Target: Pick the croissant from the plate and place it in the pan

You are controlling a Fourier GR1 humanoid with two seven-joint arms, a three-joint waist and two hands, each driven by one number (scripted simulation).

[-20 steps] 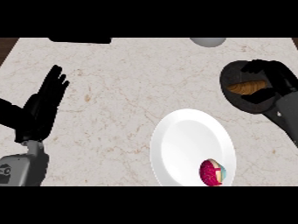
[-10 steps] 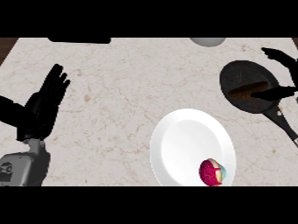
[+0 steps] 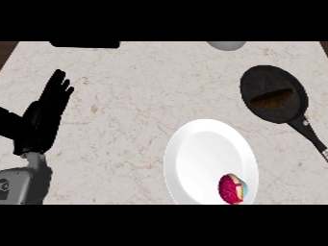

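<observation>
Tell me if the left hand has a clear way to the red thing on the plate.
Probably yes: the left hand is open, and only bare counter and plate lie between it and the red thing. Its reach is unsure.

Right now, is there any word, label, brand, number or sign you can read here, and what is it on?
No text can be read.
Left forearm: a small pale round mark, too small to read.
Pan, plate, counter: no lettering shows.
</observation>
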